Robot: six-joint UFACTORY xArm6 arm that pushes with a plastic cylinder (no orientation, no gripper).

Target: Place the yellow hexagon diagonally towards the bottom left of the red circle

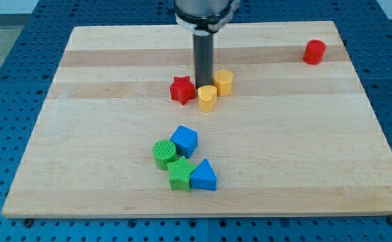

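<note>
The yellow hexagon [224,81] sits near the board's middle, toward the view's top. The red circle [313,52], a short cylinder, stands far off at the view's top right. My tip [203,85] comes down just left of the hexagon, between it and a red star [181,90], and right behind a yellow heart-like block [207,98] that hides the very end of the rod. The tip looks to be touching or almost touching the hexagon's left side.
A cluster lies lower in the view: a blue cube [184,140], a green cylinder [163,153], a green star [179,174] and a blue triangle [203,176]. The wooden board [81,134] sits on a blue perforated table.
</note>
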